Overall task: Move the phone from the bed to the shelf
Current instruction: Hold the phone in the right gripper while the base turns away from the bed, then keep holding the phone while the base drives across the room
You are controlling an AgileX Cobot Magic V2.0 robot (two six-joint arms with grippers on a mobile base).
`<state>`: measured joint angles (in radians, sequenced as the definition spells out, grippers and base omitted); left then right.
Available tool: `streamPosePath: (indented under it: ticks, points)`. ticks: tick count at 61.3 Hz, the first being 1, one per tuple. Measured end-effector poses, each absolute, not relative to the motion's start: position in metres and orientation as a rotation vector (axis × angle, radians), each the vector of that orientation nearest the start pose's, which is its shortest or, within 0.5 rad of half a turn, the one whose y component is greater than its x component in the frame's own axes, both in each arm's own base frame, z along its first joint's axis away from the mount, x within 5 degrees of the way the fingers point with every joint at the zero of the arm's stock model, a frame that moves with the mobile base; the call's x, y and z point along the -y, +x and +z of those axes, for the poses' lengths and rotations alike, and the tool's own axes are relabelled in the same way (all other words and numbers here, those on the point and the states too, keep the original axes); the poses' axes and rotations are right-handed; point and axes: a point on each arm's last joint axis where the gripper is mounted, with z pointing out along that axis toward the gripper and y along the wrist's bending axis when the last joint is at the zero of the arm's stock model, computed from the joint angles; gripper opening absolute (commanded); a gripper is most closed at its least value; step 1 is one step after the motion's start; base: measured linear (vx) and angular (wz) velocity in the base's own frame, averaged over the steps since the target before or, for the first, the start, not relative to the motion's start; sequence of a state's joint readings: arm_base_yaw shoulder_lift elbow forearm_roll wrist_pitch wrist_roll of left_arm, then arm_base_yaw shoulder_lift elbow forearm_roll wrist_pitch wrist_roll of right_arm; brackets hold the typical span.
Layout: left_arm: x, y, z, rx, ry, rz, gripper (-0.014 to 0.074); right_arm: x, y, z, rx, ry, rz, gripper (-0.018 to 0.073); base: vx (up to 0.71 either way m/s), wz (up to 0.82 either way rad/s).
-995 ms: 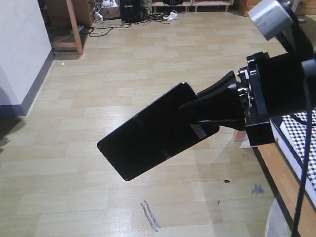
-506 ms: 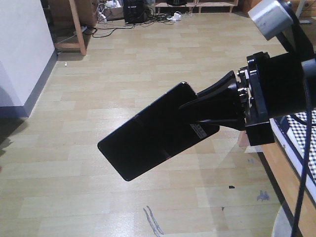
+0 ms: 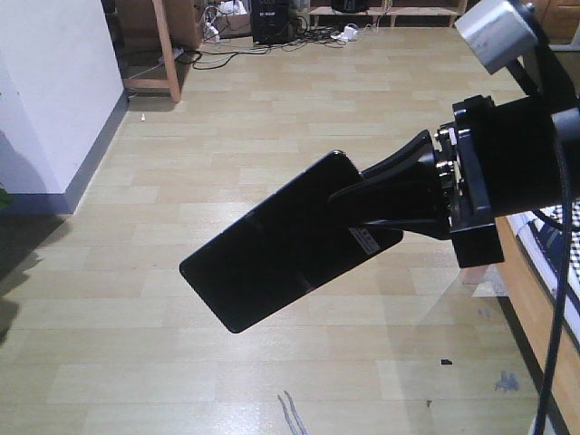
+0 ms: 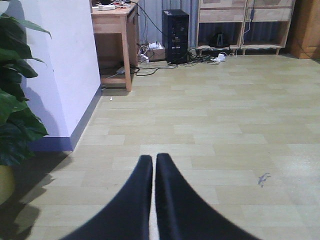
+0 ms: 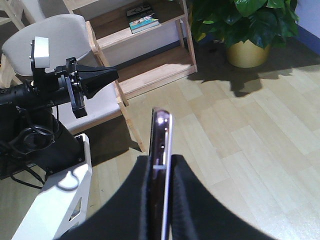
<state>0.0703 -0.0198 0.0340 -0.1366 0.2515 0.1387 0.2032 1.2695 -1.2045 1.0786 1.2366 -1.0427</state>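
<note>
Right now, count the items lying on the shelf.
2. A teal-covered book lies on the upper board of the shelf; a dark flat device lies just behind it. The shelf runs out of frame, so more may be hidden.

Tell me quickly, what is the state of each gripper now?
Left gripper: closed, holding nothing.
Right gripper: closed on the phone.

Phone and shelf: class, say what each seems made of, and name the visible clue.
Phone: glossy black face, probably glass, since it mirrors the light; pinkish shiny edge, likely metal. Shelf: pale, apparently unpainted wood with a matte finish, judging by its warm tone and plank build.
</note>
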Motion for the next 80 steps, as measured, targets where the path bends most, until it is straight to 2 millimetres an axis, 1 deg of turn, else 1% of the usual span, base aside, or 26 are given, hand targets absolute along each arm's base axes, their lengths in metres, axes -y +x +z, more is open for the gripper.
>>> streamPosePath:
  ticks: [34,80]
  points:
    - [-0.0008,0.055,0.1802,-1.747,-0.031,0.026,0.0001,-0.1214,0.2138,0.3917,-1.901,-1.111,1.042,-0.0001,0.13,0.01]
    - [-0.0008,0.055,0.1802,-1.747,-0.031,0.026,0.0001,-0.1214,0.2138,0.3917,-1.901,-1.111,1.042,-0.0001,0.21,-0.04]
